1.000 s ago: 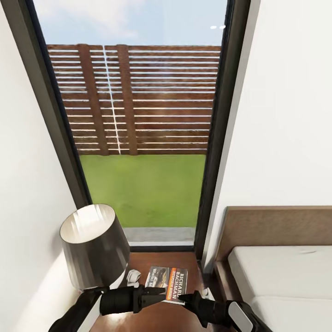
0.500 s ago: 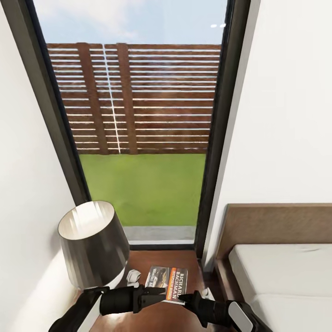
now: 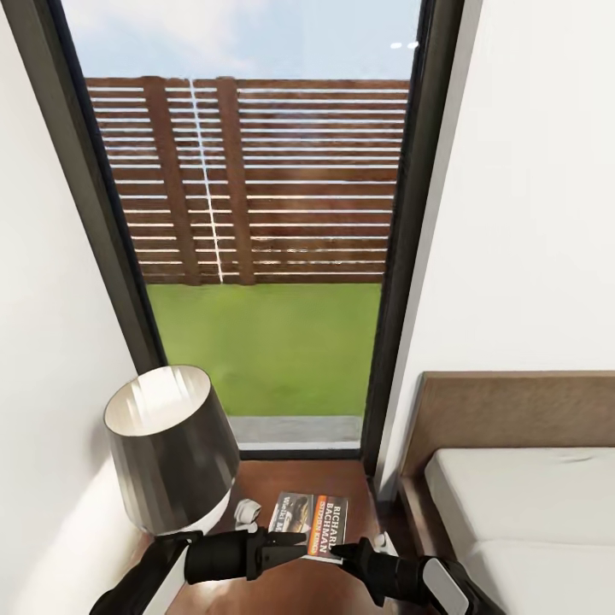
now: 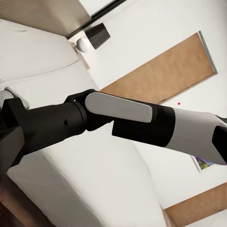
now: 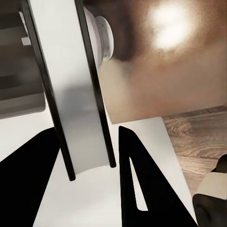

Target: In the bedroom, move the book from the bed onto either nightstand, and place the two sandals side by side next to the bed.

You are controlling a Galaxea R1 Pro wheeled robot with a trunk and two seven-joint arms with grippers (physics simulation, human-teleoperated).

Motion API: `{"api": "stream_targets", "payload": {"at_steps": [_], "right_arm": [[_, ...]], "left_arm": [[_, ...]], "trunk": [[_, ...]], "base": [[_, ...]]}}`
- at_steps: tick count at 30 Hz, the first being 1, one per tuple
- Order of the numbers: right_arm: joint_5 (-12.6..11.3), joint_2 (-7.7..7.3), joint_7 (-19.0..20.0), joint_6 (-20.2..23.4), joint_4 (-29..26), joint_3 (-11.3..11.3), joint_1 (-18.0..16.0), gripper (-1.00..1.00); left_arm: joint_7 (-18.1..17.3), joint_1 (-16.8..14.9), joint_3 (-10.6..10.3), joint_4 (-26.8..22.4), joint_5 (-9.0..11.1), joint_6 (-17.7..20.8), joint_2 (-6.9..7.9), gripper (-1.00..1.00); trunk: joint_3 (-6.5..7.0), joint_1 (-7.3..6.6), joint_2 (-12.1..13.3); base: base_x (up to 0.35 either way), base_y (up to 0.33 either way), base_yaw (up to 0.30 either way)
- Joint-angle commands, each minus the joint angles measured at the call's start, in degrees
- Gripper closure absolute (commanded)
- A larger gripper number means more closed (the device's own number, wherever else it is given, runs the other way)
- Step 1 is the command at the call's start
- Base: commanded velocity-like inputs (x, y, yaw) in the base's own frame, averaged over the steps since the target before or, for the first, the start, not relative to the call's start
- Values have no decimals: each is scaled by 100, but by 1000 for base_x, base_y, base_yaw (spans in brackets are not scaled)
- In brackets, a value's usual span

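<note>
One book (image 3: 309, 522) lies over the nightstand (image 3: 342, 483), edge between the right fingers (image 5: 137, 189), apparently gripped; left fingers' state unclear.

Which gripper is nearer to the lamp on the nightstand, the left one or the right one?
The left. The left gripper is just beside the lamp, at the book's near edge; the right gripper is further from the lamp, toward the bed.

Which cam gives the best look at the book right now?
Head view: the book is held above the nightstand beside the lamp, cover readable. Right wrist view shows it edge-on between the right gripper's fingers. Left wrist view looks at the bed instead.
</note>
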Motion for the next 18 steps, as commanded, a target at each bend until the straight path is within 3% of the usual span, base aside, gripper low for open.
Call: {"api": "stream_targets", "payload": {"at_steps": [1, 18], "right_arm": [[-11, -2, 12, 14, -2, 11, -4, 100], [-11, -2, 12, 15, -2, 11, -3, 100]], "left_arm": [[4, -4, -26, 0, 51, 60, 7, -100], [7, -7, -30, 6, 51, 60, 1, -100]], "trunk": [[-24, 22, -45], [-329, 396, -727]], "base": [[0, 0, 0], [0, 0, 0]]}}
